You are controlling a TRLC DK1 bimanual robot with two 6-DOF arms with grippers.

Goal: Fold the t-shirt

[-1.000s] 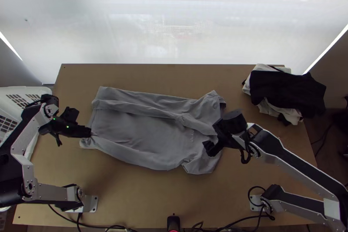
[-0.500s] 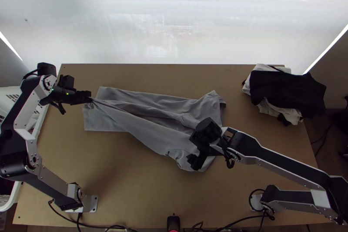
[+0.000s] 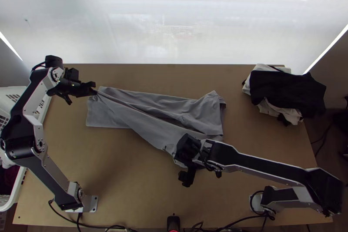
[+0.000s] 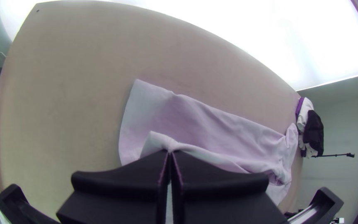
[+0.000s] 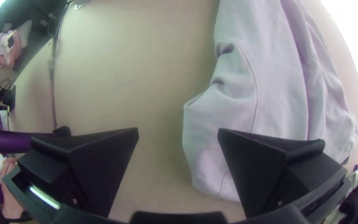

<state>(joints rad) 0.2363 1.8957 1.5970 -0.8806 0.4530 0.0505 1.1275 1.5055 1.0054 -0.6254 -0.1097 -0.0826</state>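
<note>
Shirt (image 3: 148, 131) on table (image 3: 130, 188), long axis left-right in top view; left gripper (image 3: 94, 89) clenched on its left end. Right gripper (image 5: 178, 130) jaws apart, near edge of shirt's right end between them, right arm nearer for likely next grab

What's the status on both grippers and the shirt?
Left gripper: shut on shirt's hem corner. Right gripper: open, at the shirt's near edge. Grey t-shirt: partly folded, creased lengthwise. No obstruction seen on it.
</note>
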